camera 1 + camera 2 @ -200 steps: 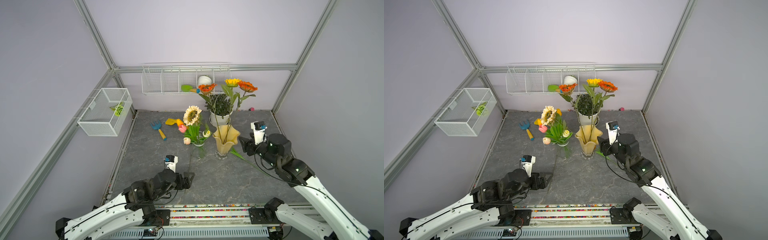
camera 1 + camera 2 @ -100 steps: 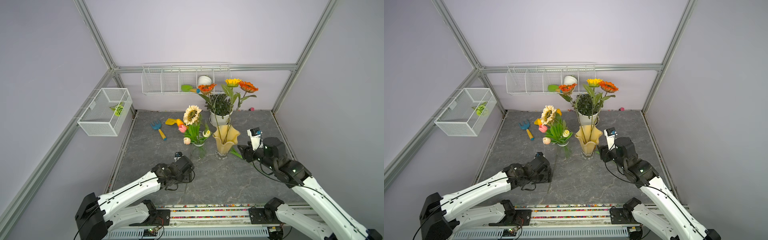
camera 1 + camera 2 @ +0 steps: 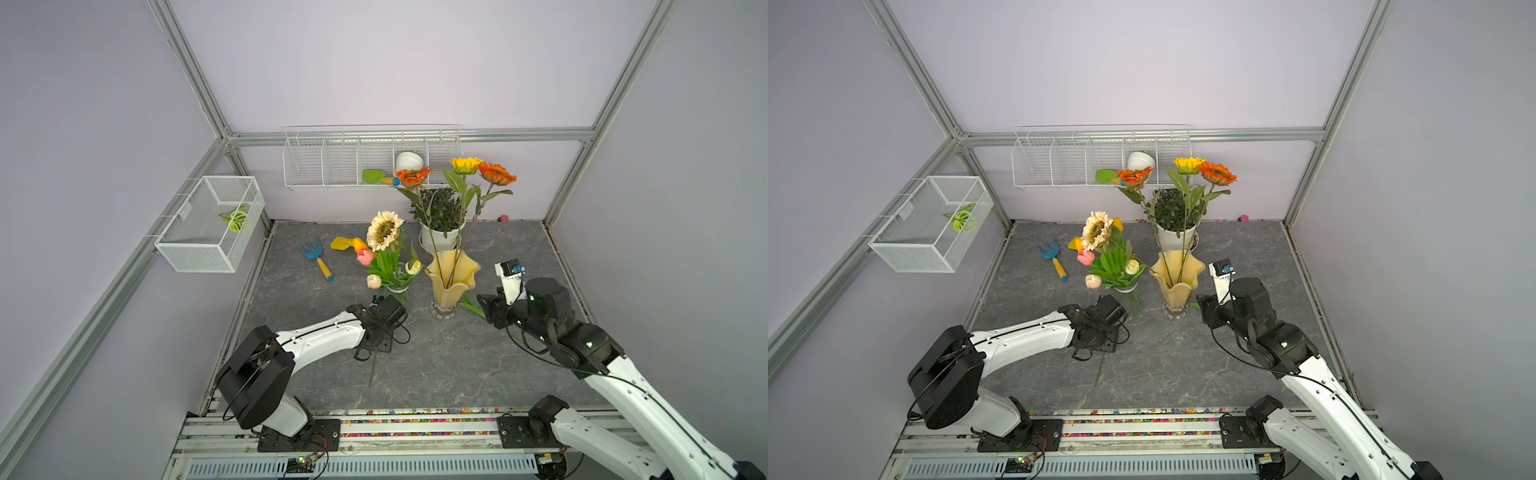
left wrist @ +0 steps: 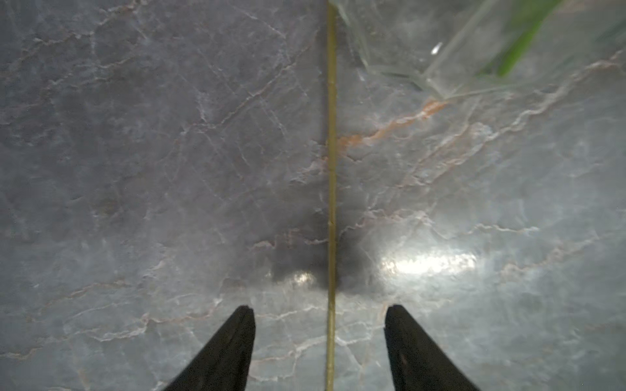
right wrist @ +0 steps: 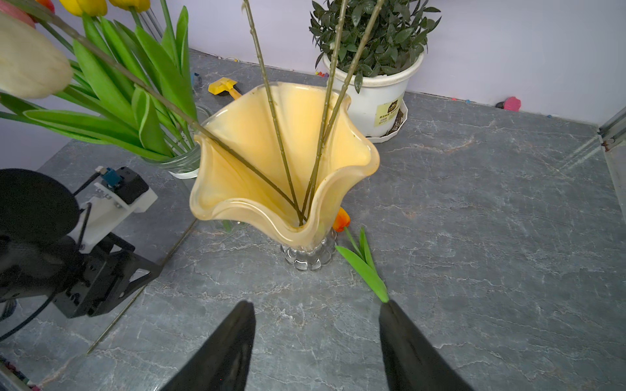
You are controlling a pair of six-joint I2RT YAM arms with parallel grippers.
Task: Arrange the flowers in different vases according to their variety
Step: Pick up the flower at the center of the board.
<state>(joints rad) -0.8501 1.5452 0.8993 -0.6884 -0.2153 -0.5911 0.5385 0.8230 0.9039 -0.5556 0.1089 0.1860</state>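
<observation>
Grey stone tabletop (image 3: 478,374) and pale purple walls are seen in both top views. The pale-yellow vase (image 3: 453,276) is stood near the middle, with four long stems set in it. Orange and yellow sunflowers (image 3: 466,164) are held high above it. The clear vase (image 3: 398,291) is stood just beside it and is filled with tulips (image 3: 390,266). A cream sunflower (image 3: 384,230) is leaned over them. A potted plant (image 3: 440,216) is placed behind both vases. One orange tulip (image 5: 340,218) is laid flat on the tabletop, right by the foot of the pale-yellow vase. A thin stem (image 4: 331,169) is also laid flat, in front of the clear vase; its bloom cannot be made out. Since a second ago, the left arm has been stretched forward from the front rail. The left tool (image 4: 320,309) is now held low over that stem, with its fingers (image 4: 233,342) spread on both sides and nothing pinched. The right tool (image 5: 316,304) has been brought a bit lower beside the pale-yellow vase. It is spread too, and one finger is met by the tip of the orange tulip's leaf. The vases and flowers have not been moved.
</observation>
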